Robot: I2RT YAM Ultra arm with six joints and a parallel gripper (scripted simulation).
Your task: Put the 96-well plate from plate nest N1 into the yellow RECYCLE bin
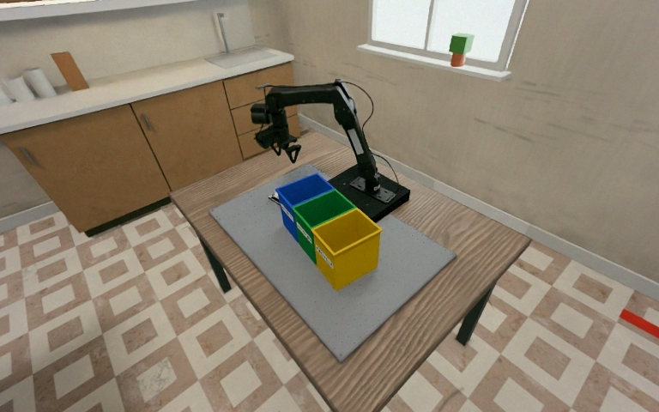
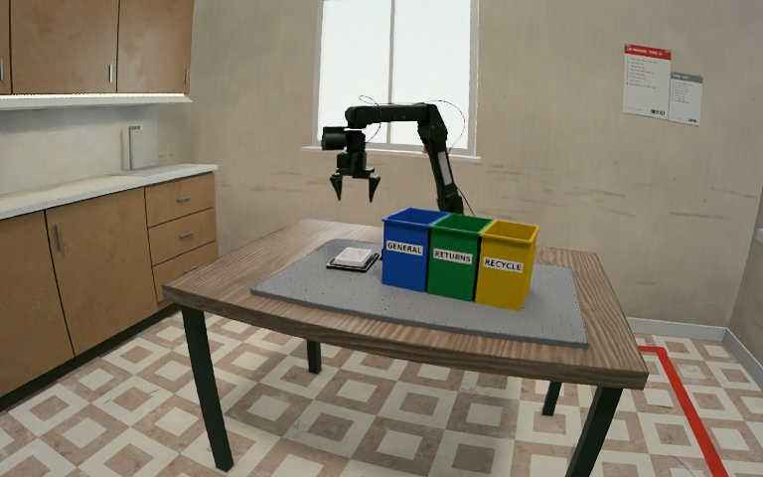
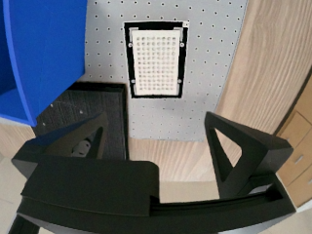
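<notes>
The white 96-well plate [image 2: 354, 256] [image 3: 155, 61] lies flat in the black plate nest [image 2: 341, 265] [image 3: 127, 58] on the grey mat [image 2: 393, 303] [image 1: 272, 252] [image 3: 205, 73], just left of the blue bin. In the top view the blue bin hides it almost fully. My gripper [image 2: 354, 188] [image 1: 286, 151] [image 3: 156, 117] is open and empty. It hangs high above the table, over the plate. The yellow RECYCLE bin [image 2: 505, 262] [image 1: 347, 247] stands upright at the right end of the row of three.
The blue GENERAL bin [image 2: 409, 247] [image 1: 301, 199] [image 3: 39, 54] and the green RETURNS bin [image 2: 456, 255] [image 1: 320, 218] stand upright, touching side by side. The arm's black base [image 1: 374, 194] sits behind the bins. The wooden table edge [image 3: 263, 78] lies beyond the mat.
</notes>
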